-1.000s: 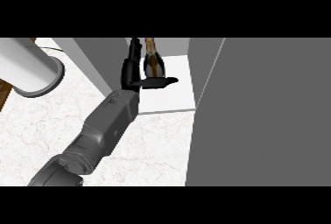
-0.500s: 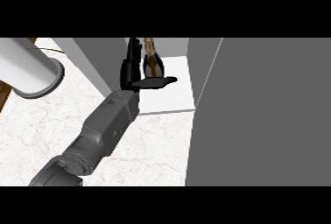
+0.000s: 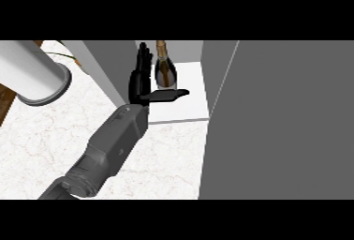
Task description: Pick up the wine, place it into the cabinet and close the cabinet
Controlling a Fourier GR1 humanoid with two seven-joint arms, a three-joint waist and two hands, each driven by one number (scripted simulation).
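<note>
Fingers (image 3: 142, 63) of the left hand (image 3: 140, 86) are lying straight, thumb splayed, beside the wine (image 3: 165, 70) standing in the cabinet (image 3: 185, 105); placing seems done, next calling for withdrawing and shutting the door (image 3: 290, 122)

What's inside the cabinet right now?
The wine bottle stands upright on the white floor of the cabinet, with the left hand open at its left. The grey door stands open at the right.
</note>
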